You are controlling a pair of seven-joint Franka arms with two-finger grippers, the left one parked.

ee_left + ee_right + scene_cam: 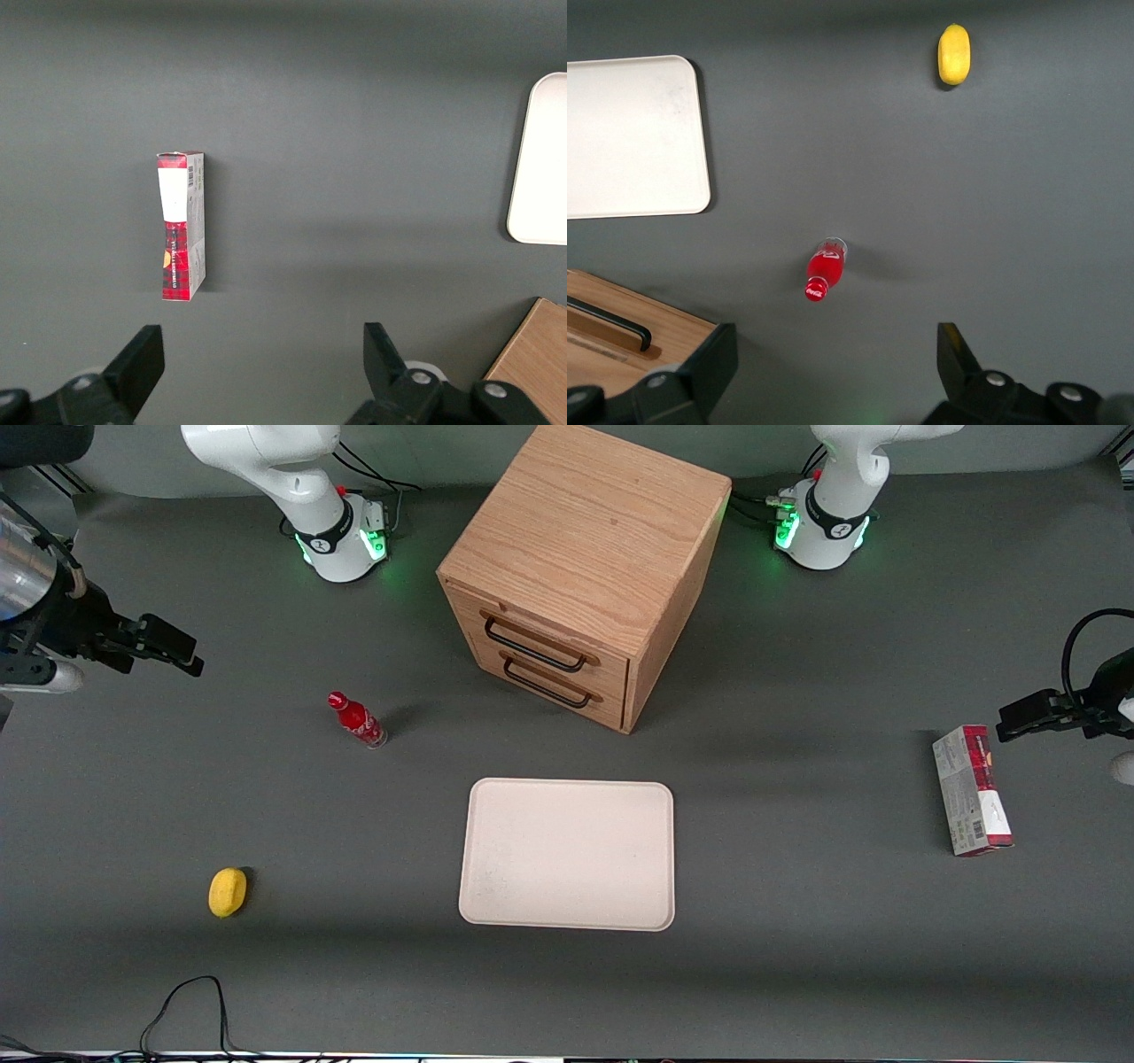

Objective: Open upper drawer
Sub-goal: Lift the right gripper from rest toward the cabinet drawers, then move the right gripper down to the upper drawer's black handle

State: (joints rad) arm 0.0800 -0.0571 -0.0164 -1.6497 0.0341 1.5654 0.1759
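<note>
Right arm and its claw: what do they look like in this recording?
The right arm has glossy white rounded shells, a black band near its base, green lights glowing there, a small red button, and black cables trailing off the base. Toward the wrist it turns silver and black. Its claw, out over the table toward the working arm's end, is matte black; two wedge-shaped fingers stand apart.

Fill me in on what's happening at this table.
Nothing is being handled yet. The working arm's hand hangs open above the table near the red bottle, holding nothing. The upper drawer of the wooden cabinet is shut, its black pull untouched.
</note>
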